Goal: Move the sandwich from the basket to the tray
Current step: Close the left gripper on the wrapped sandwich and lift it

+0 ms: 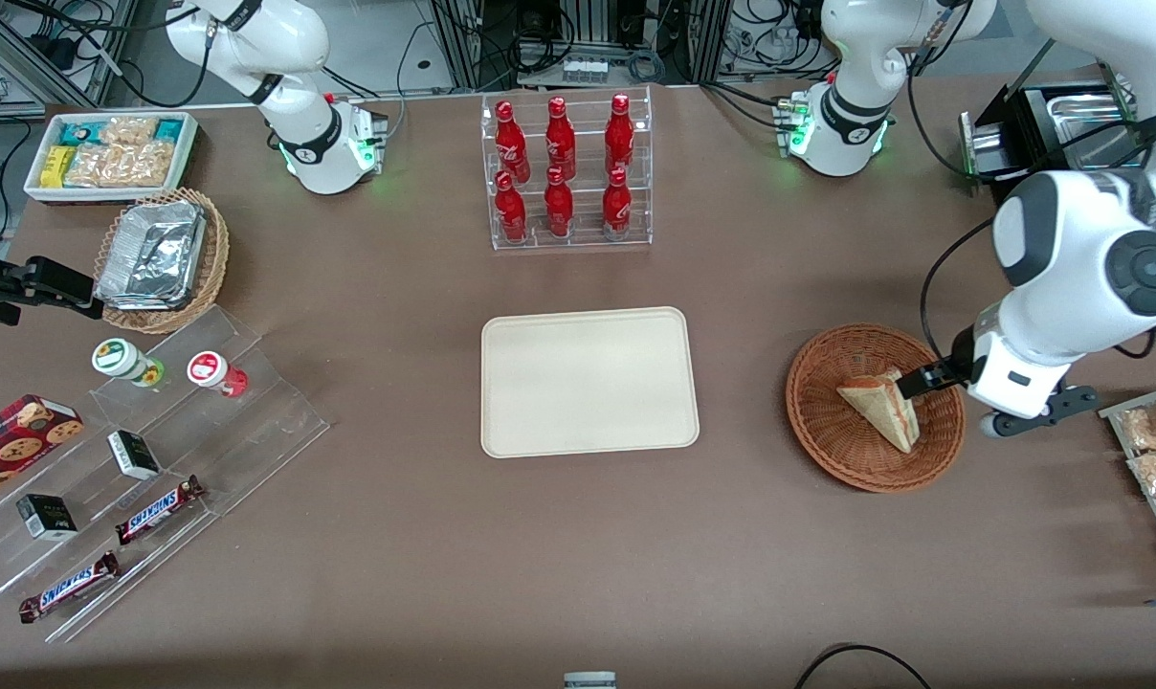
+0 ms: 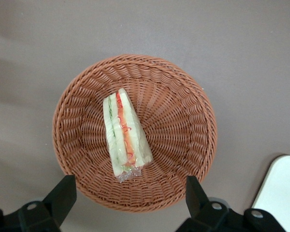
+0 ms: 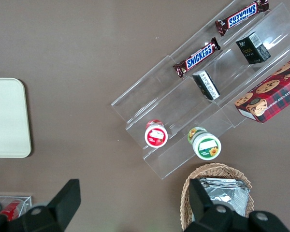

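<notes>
Hand point(image 2: 128, 193) open above sandwich point(image 2: 125, 134) in basket point(image 2: 183, 121); tray point(image 1: 588, 383) bare.

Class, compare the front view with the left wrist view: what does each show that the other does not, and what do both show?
Front view only: the rack of red bottles, the snack bars and the whole tray.
Left wrist view only: the sandwich's red and green filling, framed by the open tool's fingers.
Both: the sandwich lying in the basket, with the tool over it.

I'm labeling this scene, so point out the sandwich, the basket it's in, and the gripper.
sandwich point(image 2: 125, 135): left wrist view, layered cut edge.
basket point(image 2: 183, 92): left wrist view, woven wall.
gripper point(image 2: 130, 191): left wrist view, above the basket, open.
</notes>
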Robot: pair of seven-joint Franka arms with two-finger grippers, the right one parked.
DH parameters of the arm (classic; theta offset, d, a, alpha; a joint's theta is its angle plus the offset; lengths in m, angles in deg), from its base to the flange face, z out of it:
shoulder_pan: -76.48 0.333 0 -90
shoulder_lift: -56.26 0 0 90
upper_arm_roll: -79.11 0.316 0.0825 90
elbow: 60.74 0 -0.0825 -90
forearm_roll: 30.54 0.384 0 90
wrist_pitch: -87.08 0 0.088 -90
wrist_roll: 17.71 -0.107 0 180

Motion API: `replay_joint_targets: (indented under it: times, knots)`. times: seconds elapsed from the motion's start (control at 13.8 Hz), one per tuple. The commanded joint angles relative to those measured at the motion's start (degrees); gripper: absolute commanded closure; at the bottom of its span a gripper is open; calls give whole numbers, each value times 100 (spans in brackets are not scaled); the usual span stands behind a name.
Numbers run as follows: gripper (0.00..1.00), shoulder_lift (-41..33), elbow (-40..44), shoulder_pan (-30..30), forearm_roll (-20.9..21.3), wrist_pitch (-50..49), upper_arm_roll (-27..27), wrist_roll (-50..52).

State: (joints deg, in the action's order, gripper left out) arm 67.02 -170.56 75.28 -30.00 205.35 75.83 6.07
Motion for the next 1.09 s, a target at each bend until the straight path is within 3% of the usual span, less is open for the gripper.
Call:
replay_joint_targets:
  times: [0.0, 0.36, 1.02]
  knots:
    - [0, -144, -460, -21, 34, 423, 12, 276]
    - [0, -126, -969, -21, 34, 1152, 4, 768]
    - [0, 138, -1356, -12, 34, 1619, 12, 1023]
